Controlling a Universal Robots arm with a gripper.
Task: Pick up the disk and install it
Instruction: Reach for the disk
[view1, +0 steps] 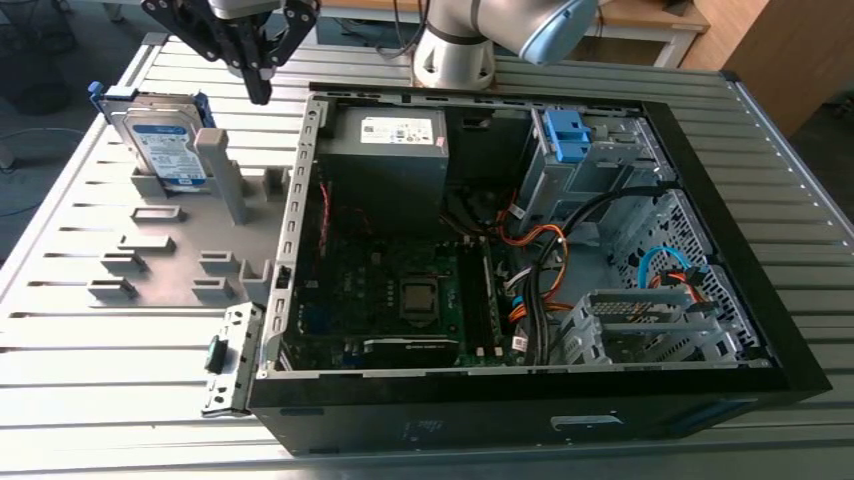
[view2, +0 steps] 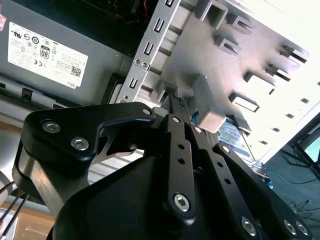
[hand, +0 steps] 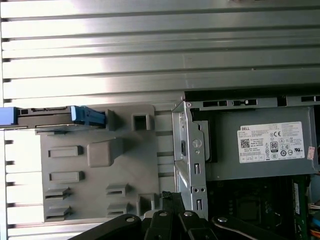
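The disk (view1: 158, 140), a silver drive with a white-and-blue label in a blue frame, stands on edge in a slot at the far end of the grey holder plate (view1: 174, 250), on the exterior view's left. My gripper (view1: 258, 88) hangs above the table, between the disk and the open computer case (view1: 747, 330), a little beyond both. Its black fingers are shut with nothing between them. In the first wrist view the disk (hand: 55, 117) appears edge-on, well away from my gripper (hand: 167, 196). In the second wrist view the disk (view2: 235, 137) lies past my gripper (view2: 176, 102).
The case lies open on the ribbed metal table (view1: 120, 330), with the grey power supply box (view1: 387, 150), the motherboard (view1: 400, 290), cables and a blue drive bracket (view1: 566, 135) inside. The holder plate has several empty slots. The arm's base (view1: 454, 50) stands behind the case.
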